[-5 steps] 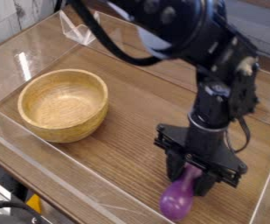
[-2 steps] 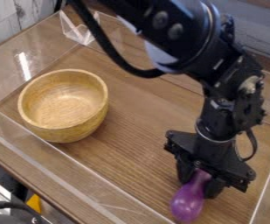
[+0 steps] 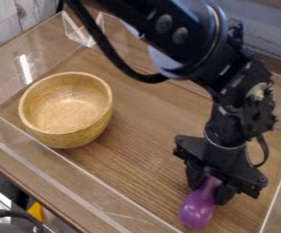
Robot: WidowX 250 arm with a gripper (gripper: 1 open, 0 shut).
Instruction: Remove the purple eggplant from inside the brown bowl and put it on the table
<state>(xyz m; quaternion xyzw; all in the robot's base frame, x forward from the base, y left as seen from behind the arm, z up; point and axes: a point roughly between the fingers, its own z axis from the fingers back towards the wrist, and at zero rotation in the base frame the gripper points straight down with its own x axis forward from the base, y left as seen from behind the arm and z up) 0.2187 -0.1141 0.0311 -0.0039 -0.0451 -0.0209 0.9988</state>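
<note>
The purple eggplant (image 3: 198, 208) hangs round end down at the near right of the table (image 3: 136, 155), its lower end at or just above the wood. My black gripper (image 3: 211, 190) points straight down and is shut on the eggplant's upper end, which the fingers hide. The brown bowl (image 3: 66, 109) stands empty at the left, well apart from the gripper.
Low clear acrylic walls (image 3: 57, 173) border the table along the front and left. A clear stand (image 3: 79, 35) sits at the back left. The black arm (image 3: 179, 45) reaches in from the top over the table's right half.
The gripper with the eggplant has shifted slightly right and down toward the table's near right corner. The bowl has stayed put.
</note>
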